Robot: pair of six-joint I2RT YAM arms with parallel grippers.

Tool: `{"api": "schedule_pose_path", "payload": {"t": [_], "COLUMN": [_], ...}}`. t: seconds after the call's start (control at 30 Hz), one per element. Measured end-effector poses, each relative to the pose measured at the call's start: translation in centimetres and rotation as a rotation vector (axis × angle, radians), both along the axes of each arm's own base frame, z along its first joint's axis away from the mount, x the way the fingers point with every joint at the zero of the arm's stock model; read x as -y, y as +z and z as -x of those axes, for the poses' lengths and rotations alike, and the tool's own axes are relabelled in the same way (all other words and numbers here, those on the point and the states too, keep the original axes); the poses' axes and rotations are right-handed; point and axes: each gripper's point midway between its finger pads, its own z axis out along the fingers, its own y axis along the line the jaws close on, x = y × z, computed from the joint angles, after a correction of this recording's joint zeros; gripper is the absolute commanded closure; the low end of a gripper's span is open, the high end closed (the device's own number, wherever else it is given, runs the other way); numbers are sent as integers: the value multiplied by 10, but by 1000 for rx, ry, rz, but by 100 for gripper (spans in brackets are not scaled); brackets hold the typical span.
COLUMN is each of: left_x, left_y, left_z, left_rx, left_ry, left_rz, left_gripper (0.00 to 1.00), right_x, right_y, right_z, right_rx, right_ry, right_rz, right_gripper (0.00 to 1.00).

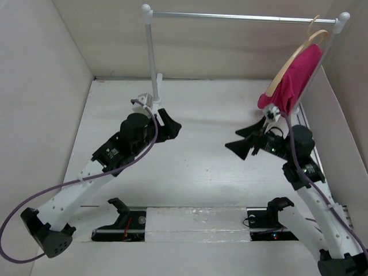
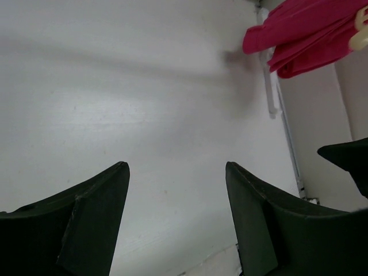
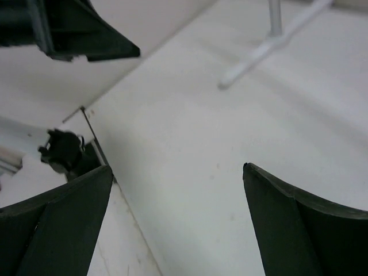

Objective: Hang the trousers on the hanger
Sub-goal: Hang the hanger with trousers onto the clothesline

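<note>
The magenta-pink trousers [image 1: 294,80] hang folded over the pale tan wooden hanger [image 1: 299,53], whose hook sits on the rail at the far right. The trousers also show at the top right of the left wrist view [image 2: 305,34], with the hanger's end [image 2: 360,31] beside them. My left gripper [image 1: 171,127] is open and empty over the table's middle left; its open fingers show in the left wrist view [image 2: 175,167]. My right gripper [image 1: 244,141] is open and empty, just below and left of the trousers' lower end; its open fingers show in the right wrist view [image 3: 178,168].
The white-and-silver clothes rail [image 1: 241,17] spans the back, with its left post [image 1: 150,57] and foot near my left gripper. The rail's foot also shows in the right wrist view [image 3: 270,43]. Beige walls enclose the white table [image 1: 201,172] on three sides.
</note>
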Motion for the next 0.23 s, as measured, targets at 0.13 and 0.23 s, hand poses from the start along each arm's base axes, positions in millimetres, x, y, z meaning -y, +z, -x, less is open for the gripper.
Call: {"api": "schedule_pose_path", "payload": {"t": [0.13,0.23], "left_x": [-15,-21], "left_y": [-58,-90], "left_z": [24,37], "left_rx": [-102,-169], "left_ry": [3,-1], "left_rz": [-18,-28], "left_gripper": [38,36], "right_x": [3,11], "right_y": [-90,-117], "right_z": [24,37], "right_rx": [-184,-242], "right_ry": [-28,-59], "right_rz": [97,141], "right_gripper": [0,0]}}
